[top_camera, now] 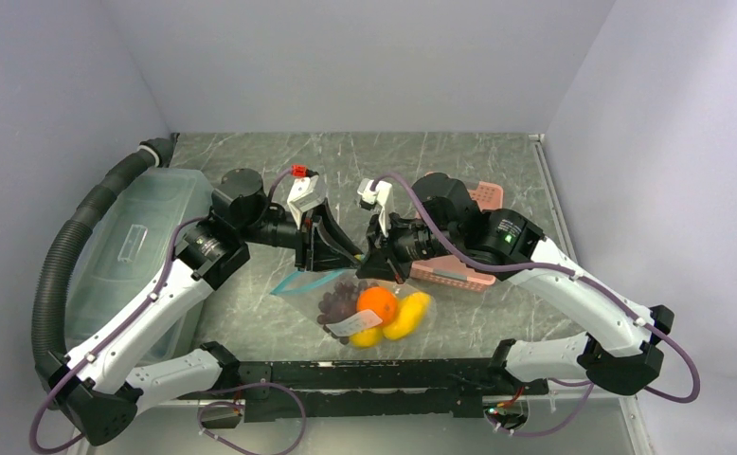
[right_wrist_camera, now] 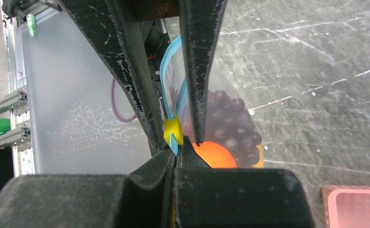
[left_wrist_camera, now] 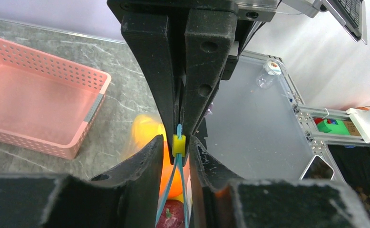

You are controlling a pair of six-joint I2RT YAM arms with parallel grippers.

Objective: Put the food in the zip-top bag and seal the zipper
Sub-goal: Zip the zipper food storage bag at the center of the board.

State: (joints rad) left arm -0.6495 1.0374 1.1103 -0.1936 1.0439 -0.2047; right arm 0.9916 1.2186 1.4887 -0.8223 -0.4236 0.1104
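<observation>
The clear zip-top bag hangs over the table with the food inside: an orange ball, a purple grape bunch and yellow pieces. Its teal zipper is lifted between the two grippers. My right gripper is shut on the end of the zipper strip. My left gripper is narrowly open and straddles the strip, with the yellow slider between its tips. The slider sits right at the right gripper's tips. Behind the slider the two teal tracks spread apart.
A pink perforated basket sits under the right arm, just right of the bag. A translucent lidded bin and a black corrugated hose stand along the left wall. The arms' base rail runs just in front of the bag.
</observation>
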